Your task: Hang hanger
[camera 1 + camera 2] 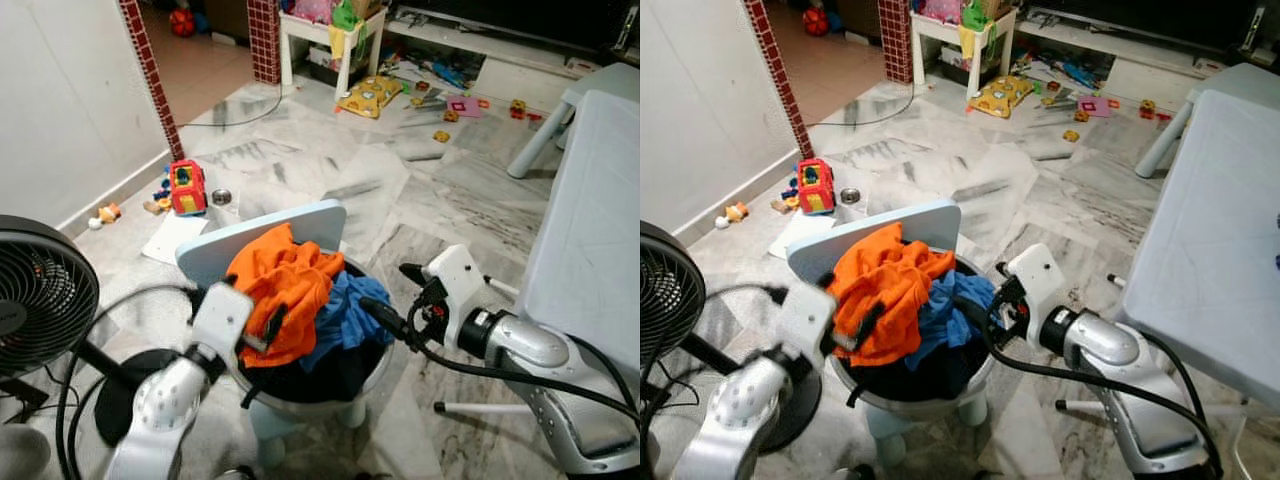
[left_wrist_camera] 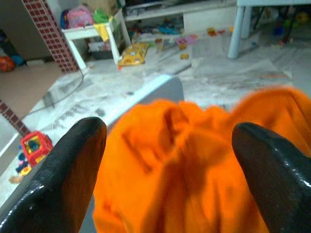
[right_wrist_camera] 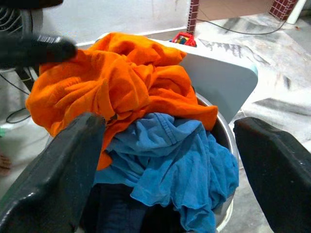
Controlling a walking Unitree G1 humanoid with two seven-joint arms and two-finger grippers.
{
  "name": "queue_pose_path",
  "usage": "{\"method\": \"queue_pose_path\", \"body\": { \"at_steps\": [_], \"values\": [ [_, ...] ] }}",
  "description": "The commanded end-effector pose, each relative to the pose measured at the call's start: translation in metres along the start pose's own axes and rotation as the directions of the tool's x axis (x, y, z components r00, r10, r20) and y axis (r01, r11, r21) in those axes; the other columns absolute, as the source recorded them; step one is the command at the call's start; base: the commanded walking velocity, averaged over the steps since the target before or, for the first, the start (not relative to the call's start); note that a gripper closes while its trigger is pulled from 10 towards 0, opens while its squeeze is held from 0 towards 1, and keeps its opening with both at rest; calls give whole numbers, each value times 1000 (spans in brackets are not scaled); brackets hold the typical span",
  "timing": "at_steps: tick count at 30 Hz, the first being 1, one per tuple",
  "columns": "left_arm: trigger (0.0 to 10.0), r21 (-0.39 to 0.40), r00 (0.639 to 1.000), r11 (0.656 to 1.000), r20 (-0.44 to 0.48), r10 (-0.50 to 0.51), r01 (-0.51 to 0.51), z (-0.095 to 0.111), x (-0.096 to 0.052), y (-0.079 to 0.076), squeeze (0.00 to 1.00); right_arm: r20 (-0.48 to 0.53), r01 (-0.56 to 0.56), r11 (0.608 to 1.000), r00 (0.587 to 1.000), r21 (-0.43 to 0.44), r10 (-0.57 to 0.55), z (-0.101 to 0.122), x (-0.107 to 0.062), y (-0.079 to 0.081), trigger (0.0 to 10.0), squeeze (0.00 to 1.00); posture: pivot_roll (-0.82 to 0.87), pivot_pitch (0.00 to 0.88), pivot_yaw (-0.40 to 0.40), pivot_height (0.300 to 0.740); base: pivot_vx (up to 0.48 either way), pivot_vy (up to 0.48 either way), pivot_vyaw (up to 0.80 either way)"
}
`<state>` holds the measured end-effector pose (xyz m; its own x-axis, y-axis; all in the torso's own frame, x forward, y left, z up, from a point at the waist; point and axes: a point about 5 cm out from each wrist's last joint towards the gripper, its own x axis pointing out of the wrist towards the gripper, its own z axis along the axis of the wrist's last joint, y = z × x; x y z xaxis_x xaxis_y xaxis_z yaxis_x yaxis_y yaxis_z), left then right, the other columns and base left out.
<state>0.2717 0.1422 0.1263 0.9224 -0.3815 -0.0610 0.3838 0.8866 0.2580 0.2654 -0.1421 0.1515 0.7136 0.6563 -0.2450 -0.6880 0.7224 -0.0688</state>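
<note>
Flanking the laundry basin [image 1: 372,372], both arms reach in; left gripper [image 1: 262,330] and right gripper [image 1: 392,296] jaws wide.

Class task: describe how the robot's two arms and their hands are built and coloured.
Both arms are glossy silver tubes with white blocky wrist housings. The left hand and right hand each carry two long black fingers, broad and rounded close up. Thick black cables loop along the right arm.

dark clothing [image 1: 330,375] mostly buried beneath orange garment [image 1: 285,290]
</note>
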Motion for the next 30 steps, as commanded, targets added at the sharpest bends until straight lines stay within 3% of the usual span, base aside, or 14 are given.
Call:
{"method": "queue_pose_path", "body": {
  "at_steps": [1, 4, 10, 18, 25, 26, 27, 28, 29, 30],
  "values": [
    [10000, -32, 998, 999, -58, 26, -28, -10, 5, 6, 0, -1, 5, 1000, 1000, -13, -5, 1, 0, -1, 10000, 0, -101, 119, -41, 740, 0, 0, 0],
    [10000, -74, 995, 996, -89, 43, -49, -12, 17, 12, 0, 0, 8, 1000, 1000, -13, -8, 1, 0, -1, 10000, 0, -103, 122, -37, 740, 0, 0, 0],
    [10000, -174, 992, 984, -128, 11, -33, -13, 32, 11, 0, -1, 5, 1000, 1000, -19, -5, 0, -2, 4, 10000, 0, -115, 126, -26, 740, 0, 0, 0],
    [10000, -165, 992, 986, -119, -44, 24, -7, 42, 8, 0, -7, 11, 1000, 1000, -23, -12, -2, -4, 5, 10000, 0, -120, 131, -18, 740, 0, 0, 0],
    [10000, -152, 977, 983, -169, -127, 102, -19, 35, -2, 0, -7, 11, 1000, 1000, -25, -11, -3, -3, 6, 10000, 0, -113, 135, -18, 740, 0, 0, 0],
    [8314, -152, 971, 982, -190, -141, 113, -22, 35, -2, 0, -7, 10, 1000, 1000, -25, -10, -3, -2, 6, 10000, 0, -111, 136, -18, 740, 0, 0, 0],
    [2392, -157, 968, 980, -196, -155, 126, -23, 35, -3, 0, -6, 9, 1000, 1000, -25, -9, -3, -2, 6, 10000, 0, -112, 136, -18, 740, 0, 0, 0],
    [824, -161, 965, 977, -198, -170, 139, -24, 35, -4, 0, -6, 8, 1000, 1000, -25, -8, -2, -2, 7, 10000, 0, -112, 136, -18, 740, 0, 0, 0],
    [0, -174, 958, 972, -213, -193, 157, -25, 35, -6, 0, -5, 7, 1000, 1000, -26, -7, -2, -1, 7, 10000, 0, -112, 136, -18, 740, 0, 0, 0],
    [0, -174, 958, 972, -213, -193, 157, -25, 35, -6, 0, -5, 7, 1000, 1000, -26, -7, -2, -1, 7, 10000, 0, -112, 136, -18, 740, 0, 0, 0]
  ]
}}
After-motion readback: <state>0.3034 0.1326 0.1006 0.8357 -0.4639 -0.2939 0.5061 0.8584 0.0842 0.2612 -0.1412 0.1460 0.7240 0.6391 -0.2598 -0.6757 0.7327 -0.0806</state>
